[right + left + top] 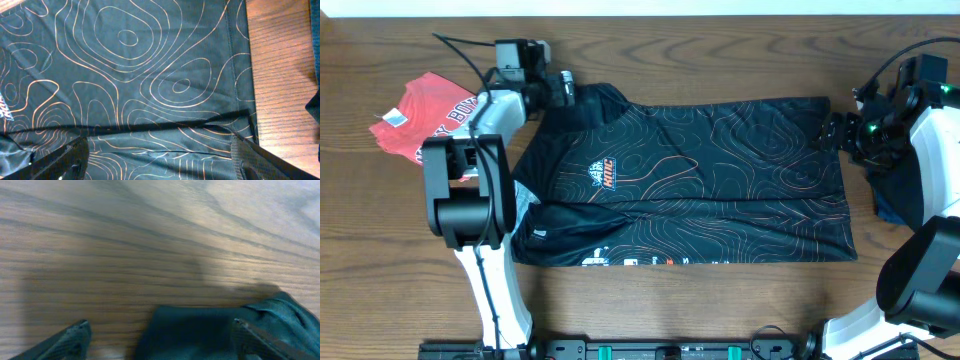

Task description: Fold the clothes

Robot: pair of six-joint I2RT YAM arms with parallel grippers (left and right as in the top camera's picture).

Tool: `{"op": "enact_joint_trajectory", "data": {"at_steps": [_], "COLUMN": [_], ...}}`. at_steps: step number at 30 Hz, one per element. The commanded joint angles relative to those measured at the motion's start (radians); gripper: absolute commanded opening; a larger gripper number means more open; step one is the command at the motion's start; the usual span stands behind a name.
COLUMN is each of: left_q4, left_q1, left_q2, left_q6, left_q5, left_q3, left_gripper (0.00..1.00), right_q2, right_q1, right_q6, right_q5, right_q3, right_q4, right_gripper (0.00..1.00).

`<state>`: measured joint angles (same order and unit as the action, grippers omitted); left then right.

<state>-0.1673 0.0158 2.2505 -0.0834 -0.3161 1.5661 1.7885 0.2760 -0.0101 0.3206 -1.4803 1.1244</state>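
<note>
From overhead, a black shirt (700,180) printed with orange contour lines lies spread flat across the middle of the wooden table (700,50), chest logo up, its lower edge partly turned over on itself. The left gripper (560,88) sits at the shirt's far left corner, by the shoulder. The right gripper (838,132) sits at the opposite edge, by the hem. The two arms appear placed at opposite ends so the garment can be lifted along one long side and folded over. A crumpled red garment (425,112) waits well apart on the left, and a dark blue cloth (892,210) lies beneath the right arm, apparently next in the pile.

The left wrist camera looks low over bare wood grain. The left fingers (75,337) are spread wide, with a dark fold of the shirt lying between them at the bottom of the frame. Nothing is pinched, and whether the tips touch the fabric cannot be told, since the view is blurred.

The right wrist camera looks down the shirt's patterned front, its hem running along the right and bare wood beyond. The right fingers (260,159) are likewise spread wide over the cloth and hold nothing. They are clear of the fabric here. By this evidence, the fold's first grasp is not yet made.
</note>
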Motion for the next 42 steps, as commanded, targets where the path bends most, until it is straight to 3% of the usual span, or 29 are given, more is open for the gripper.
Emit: {"op": "enact_joint_trajectory", "data": {"at_steps": [1, 4, 5, 7, 10, 19, 25, 31, 42], "left_q4": [-0.005, -0.009, -0.01, -0.01, -0.01, -0.031, -0.099, -0.174, -0.187], "left_q1": [-0.034, -0.04, -0.04, -0.034, -0.026, -0.016, -0.013, -0.012, -0.012], "left_q2": [0.03, 0.031, 0.031, 0.031, 0.029, -0.012, -0.05, -0.053, -0.053], "left_q6": [0.012, 0.012, 0.012, 0.011, -0.006, -0.064, -0.144, -0.184, -0.184], "left_q5": [-0.013, -0.013, -0.012, -0.01, -0.008, -0.005, -0.005, -0.005, -0.005], "left_q3": [0.017, 0.017, 0.017, 0.017, 0.017, 0.017, 0.017, 0.017, 0.017], "left_gripper": [0.79, 0.58, 0.44, 0.27, 0.15, 0.1, 0.1, 0.09, 0.09], "right_q2": [-0.019, -0.019, -0.019, -0.019, -0.019, -0.019, 0.057, 0.22, 0.415], "right_q1": [-0.009, -0.009, -0.009, -0.009, -0.009, -0.043, -0.093, -0.097, -0.095], "right_q6": [0.015, 0.015, 0.015, 0.016, 0.015, 0.015, 0.015, 0.007, -0.041], "right_q5": [0.013, 0.012, 0.013, 0.011, 0.003, -0.095, -0.175, -0.176, -0.174], "right_q3": [-0.022, -0.022, -0.022, -0.022, -0.022, -0.009, 0.003, 0.003, 0.003], "right_q4": [-0.002, -0.003, -0.004, -0.011, -0.032, -0.293, -0.555, -0.771, -0.892], "right_gripper": [0.88, 0.88, 0.88, 0.87, 0.84, 0.76, 0.84, 0.85, 0.84]}}
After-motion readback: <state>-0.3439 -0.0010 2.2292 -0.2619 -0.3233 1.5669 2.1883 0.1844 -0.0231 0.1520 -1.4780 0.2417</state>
